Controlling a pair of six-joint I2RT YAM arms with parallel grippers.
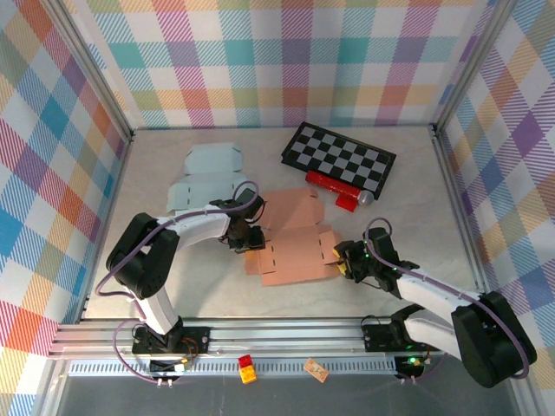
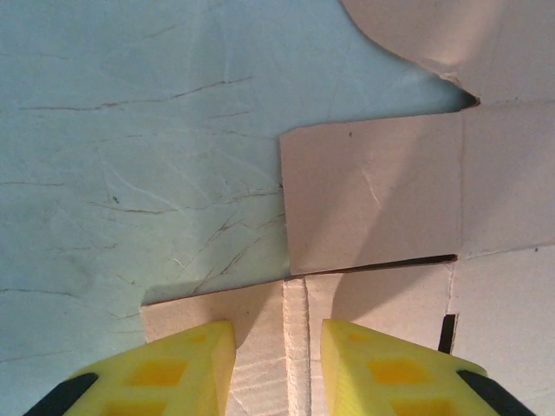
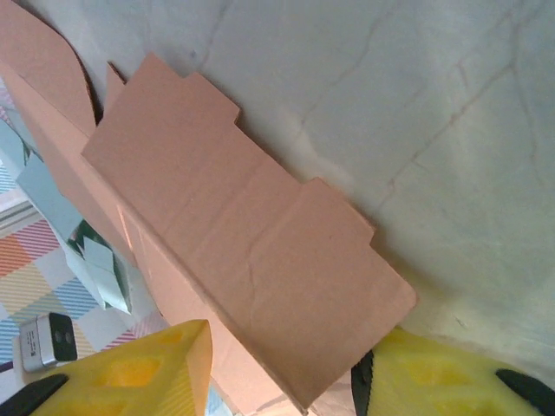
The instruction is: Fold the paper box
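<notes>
The paper box (image 1: 295, 243) is a flat salmon-coloured cardboard blank lying mid-table. My left gripper (image 1: 249, 236) is at its left edge. In the left wrist view its yellow fingers stand apart on either side of a creased strip in a flap (image 2: 381, 191), so the left gripper (image 2: 277, 334) is open and grips nothing. My right gripper (image 1: 344, 258) is at the blank's right edge. In the right wrist view a raised side flap (image 3: 251, 234) slants down between the two yellow fingers; the right gripper (image 3: 290, 334) is still wide and open around it.
A second, pale blue flat blank (image 1: 204, 178) lies behind the left arm. A black-and-white chequered board (image 1: 338, 156) and a red tube with a silver cap (image 1: 334, 184) lie at the back right. Patterned walls enclose the table on three sides.
</notes>
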